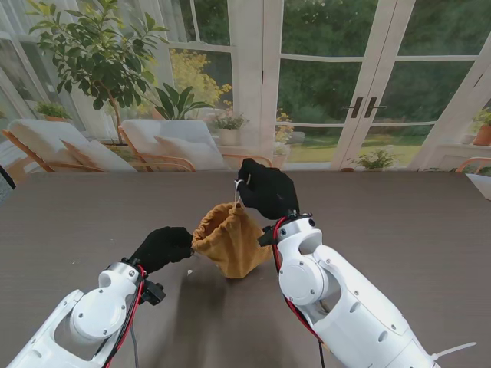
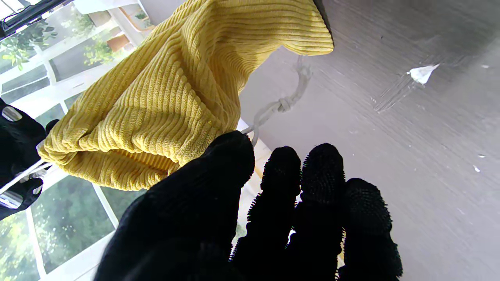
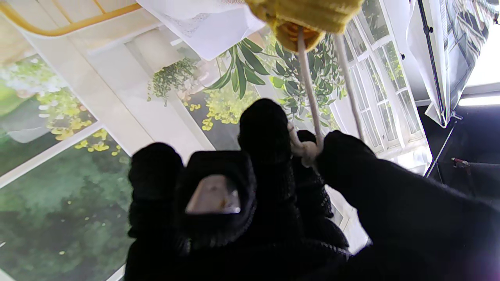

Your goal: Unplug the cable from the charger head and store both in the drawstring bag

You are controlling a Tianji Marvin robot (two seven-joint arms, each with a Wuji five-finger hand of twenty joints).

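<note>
The yellow corduroy drawstring bag (image 1: 230, 244) hangs over the middle of the desk (image 1: 399, 222), its bottom apparently touching the top. The right hand (image 1: 266, 188) holds it up, fingers (image 3: 269, 128) clamped on the white drawstring (image 3: 308, 89) at its knot. The left hand (image 1: 163, 246) is at the bag's left side, thumb against the cloth; whether it grips the second cord (image 2: 281, 105) is unclear. A white scrap (image 2: 422, 73) lies nearby.

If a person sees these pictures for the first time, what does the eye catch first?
First, the yellow drawstring bag at the table's middle, between two black-gloved hands. The right hand pinches its white cord on the far side, and the left hand is at the bag's left edge.
</note>
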